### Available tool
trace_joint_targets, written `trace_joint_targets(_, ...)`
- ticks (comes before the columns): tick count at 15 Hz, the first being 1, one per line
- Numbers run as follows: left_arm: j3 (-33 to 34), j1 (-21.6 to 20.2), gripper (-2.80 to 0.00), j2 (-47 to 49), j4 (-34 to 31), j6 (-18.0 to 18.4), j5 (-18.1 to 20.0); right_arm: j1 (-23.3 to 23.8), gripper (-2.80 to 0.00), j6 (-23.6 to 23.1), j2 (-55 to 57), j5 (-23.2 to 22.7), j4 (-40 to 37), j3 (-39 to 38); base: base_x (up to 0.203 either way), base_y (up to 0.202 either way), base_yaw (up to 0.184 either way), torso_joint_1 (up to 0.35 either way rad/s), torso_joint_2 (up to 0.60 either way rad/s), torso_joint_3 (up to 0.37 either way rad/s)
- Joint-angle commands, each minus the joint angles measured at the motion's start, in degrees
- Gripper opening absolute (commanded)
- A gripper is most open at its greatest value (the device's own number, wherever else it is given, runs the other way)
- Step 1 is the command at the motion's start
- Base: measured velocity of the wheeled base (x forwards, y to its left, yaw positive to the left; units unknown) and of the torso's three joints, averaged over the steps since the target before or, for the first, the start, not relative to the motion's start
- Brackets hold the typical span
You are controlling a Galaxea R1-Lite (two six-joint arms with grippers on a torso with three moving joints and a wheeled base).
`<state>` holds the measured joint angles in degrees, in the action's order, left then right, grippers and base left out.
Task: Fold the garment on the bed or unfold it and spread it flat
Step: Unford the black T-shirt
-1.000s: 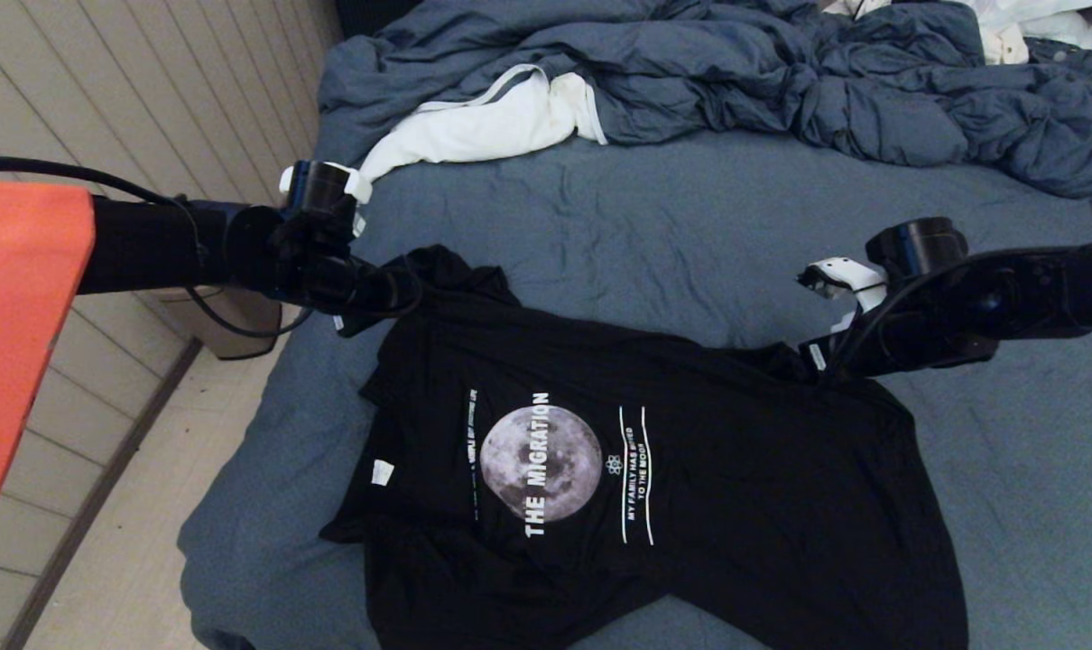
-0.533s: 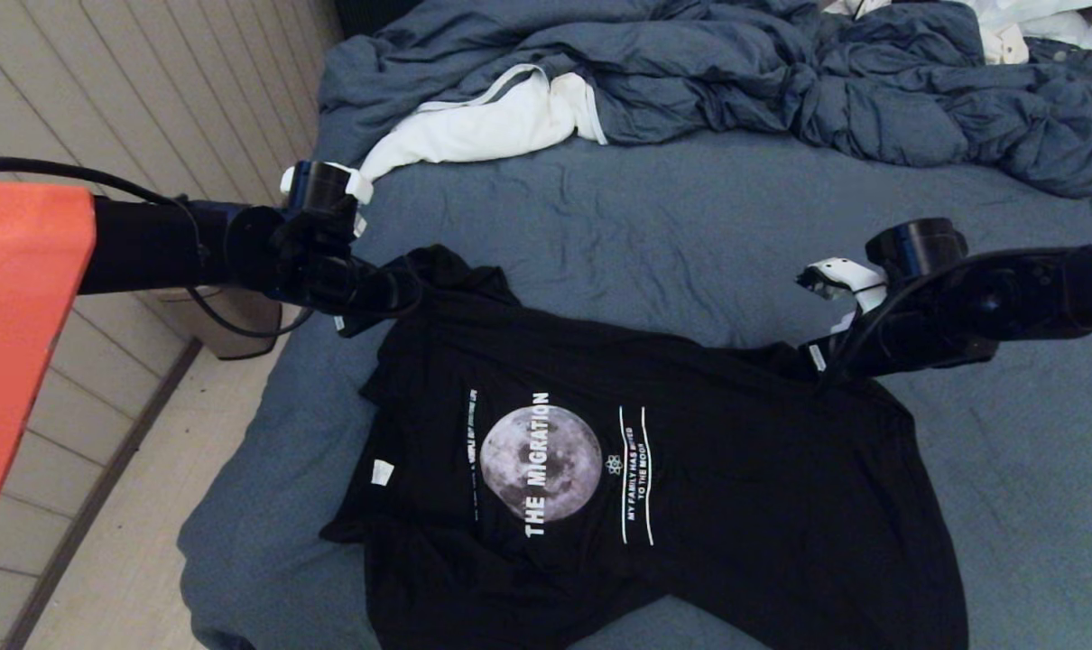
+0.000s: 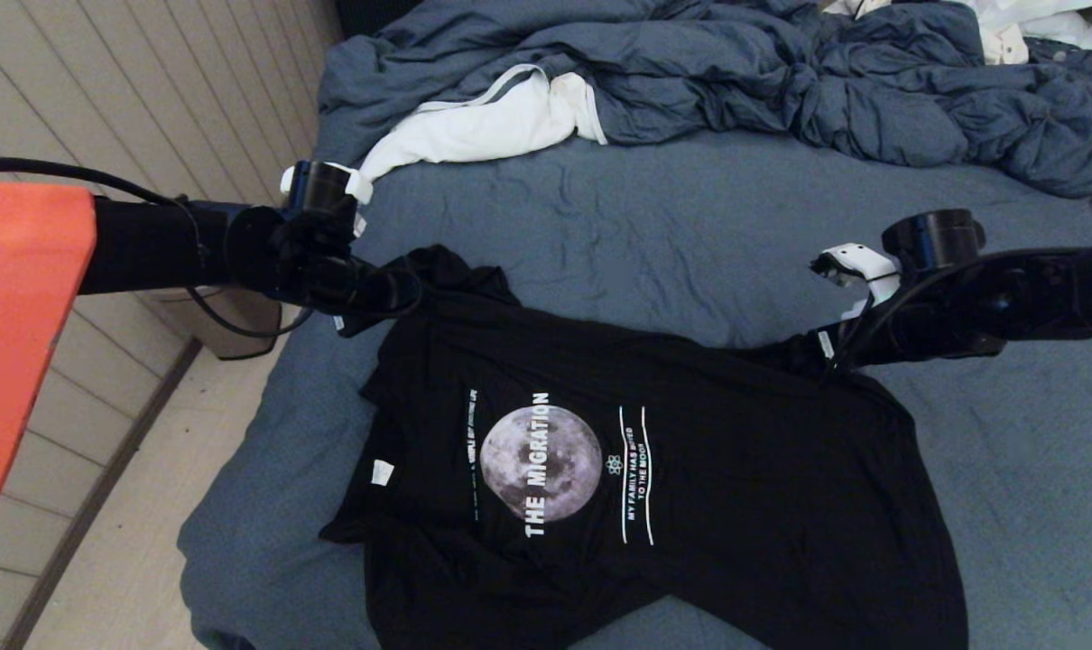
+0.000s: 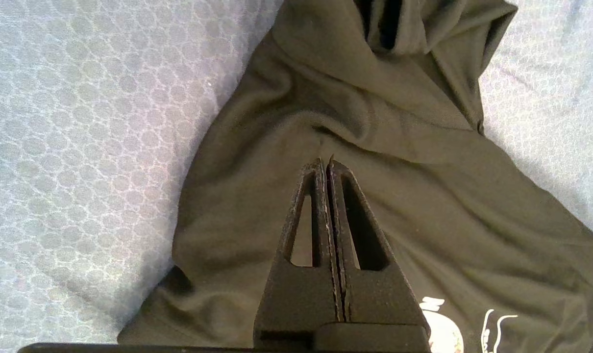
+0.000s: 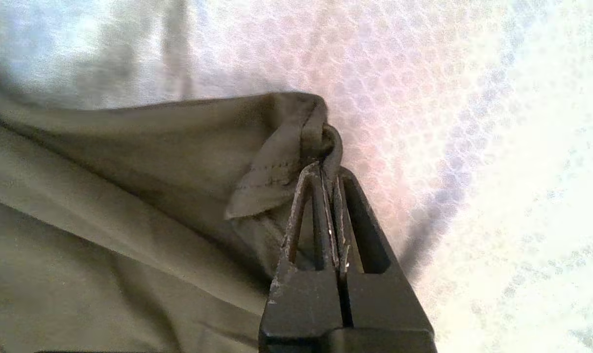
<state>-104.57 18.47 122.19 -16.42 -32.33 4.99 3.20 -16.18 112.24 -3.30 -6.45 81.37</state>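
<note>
Black cotton fills most of the near side of the bed (image 3: 690,235): the shirt (image 3: 690,469) lies print-up and mostly open, its moon print (image 3: 540,463) facing the head camera, with wrinkles near its left end and a bunched corner at each far end. The job in hand looks like spreading it flat by its 2 far corners.

To do that well, I would lift both corners only slightly off the sheet, draw them apart evenly until the far edge runs straight, then lay them down together; pulling harder on 1 side would skew the print and drag fresh folds into the near half. The grip on the right is thin, so a slow pull seems wiser than a jerk.

The left gripper (image 4: 325,164) sits at the shirt's far left corner, over the bed's edge, jaws pressed together; in the left wrist view the cloth puckers toward the tips, so it looks pinched there, though how much fabric is caught is hard to tell. The right gripper (image 5: 326,171) is at the far right corner, clenched on a small twist of the stitched hem (image 5: 272,171) that pokes out past its tips. The shirt's body hangs away from both grippers toward the robot, resting on the sheet.

A rumpled duvet (image 3: 781,81) and a white cloth (image 3: 483,126) lie well beyond.
</note>
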Motion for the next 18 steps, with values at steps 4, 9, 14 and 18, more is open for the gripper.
trace_joint_targets(4, -0.33, -0.01, -2.80, -0.05, 0.16, -0.49, 0.02, 1.39, -2.80, 2.25, 1.26, 2.13, 5.06, 4.25, 0.000, 0.000, 0.000, 0.000, 0.00, 0.000)
trace_joint_targets(9, -0.99, -0.19, -2.80, -0.82, 0.44, -0.54, 0.02, 1.96, -2.80, 5.31, 11.72, 16.86, 12.41, 18.58, 0.000, 0.000, 0.000, 0.000, 0.00, 0.000)
trace_joint_targets(14, -4.18, -0.19, -2.80, -0.02, 0.48, -0.98, -0.06, 1.39, -2.80, 6.00, 17.90, 24.76, 15.31, 29.66, 0.000, 0.000, 0.000, 0.000, 0.00, 0.000)
trace_joint_targets(18, -4.67, -0.19, -2.80, -0.02, 0.25, -1.07, -0.15, 0.55, -2.80, 4.63, 21.06, 26.14, 22.36, 31.13, 0.000, 0.000, 0.000, 0.000, 0.00, 0.000)
